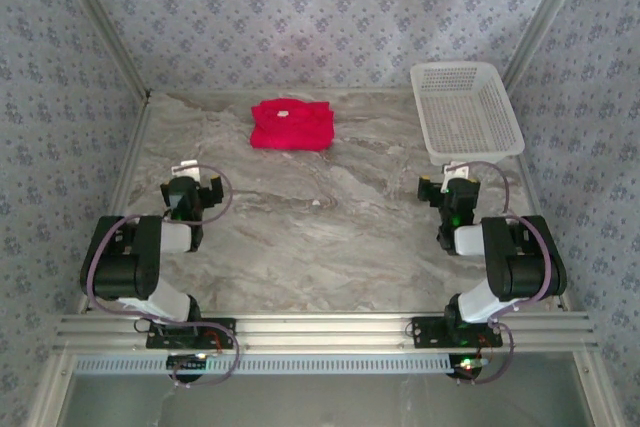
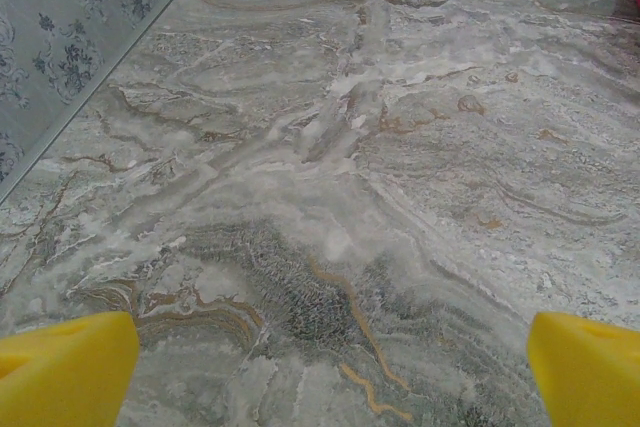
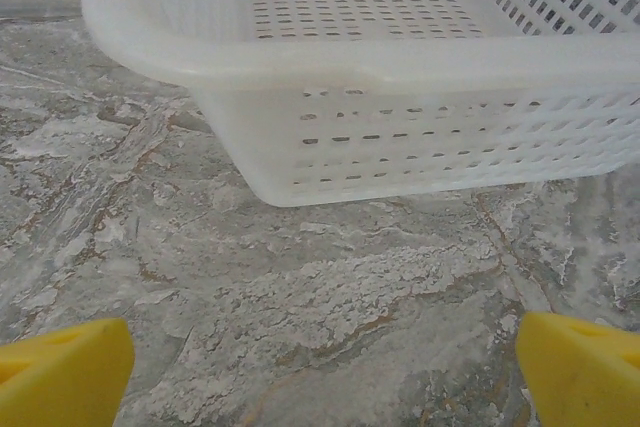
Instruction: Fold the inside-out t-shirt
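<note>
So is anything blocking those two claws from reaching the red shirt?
Nothing visible does. Bare table lies between the shirt and the open left gripper and right gripper; the basket sits off to the shirt's right.

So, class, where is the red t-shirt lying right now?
In the top external view, the red t-shirt lies at the far middle of the table, apart from and left of the white basket.

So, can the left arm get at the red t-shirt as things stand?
Probably yes: the left gripper is open, and only bare table lies between it and the t-shirt. The basket stands well off to the right.
</note>
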### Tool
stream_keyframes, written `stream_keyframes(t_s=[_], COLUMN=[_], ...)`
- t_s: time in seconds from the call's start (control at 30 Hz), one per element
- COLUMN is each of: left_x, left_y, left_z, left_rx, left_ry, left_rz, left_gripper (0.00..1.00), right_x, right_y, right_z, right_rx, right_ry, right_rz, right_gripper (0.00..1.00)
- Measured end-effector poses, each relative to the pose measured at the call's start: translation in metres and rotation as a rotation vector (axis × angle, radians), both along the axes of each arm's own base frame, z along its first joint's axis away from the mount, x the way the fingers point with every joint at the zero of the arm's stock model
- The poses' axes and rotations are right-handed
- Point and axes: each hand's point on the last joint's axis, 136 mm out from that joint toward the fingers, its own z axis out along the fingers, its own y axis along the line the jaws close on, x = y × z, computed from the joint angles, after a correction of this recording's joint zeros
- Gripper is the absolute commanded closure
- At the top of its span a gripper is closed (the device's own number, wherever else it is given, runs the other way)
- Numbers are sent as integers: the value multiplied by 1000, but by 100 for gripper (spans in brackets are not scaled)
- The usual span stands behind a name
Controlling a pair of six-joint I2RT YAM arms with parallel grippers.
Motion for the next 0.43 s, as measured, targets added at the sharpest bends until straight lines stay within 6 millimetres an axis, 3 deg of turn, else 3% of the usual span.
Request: stream_keyframes(t_s=[0.43], left_x=[2], left_y=[-1], left_z=[2], left_rx=[-12], left_ry=[-6], left_rz=[-5], left_gripper=[0], right_x=[5], right_y=[-1], right_z=[2], right_rx=[24], right_ry=[1], right_rz=[26], right_gripper=[0])
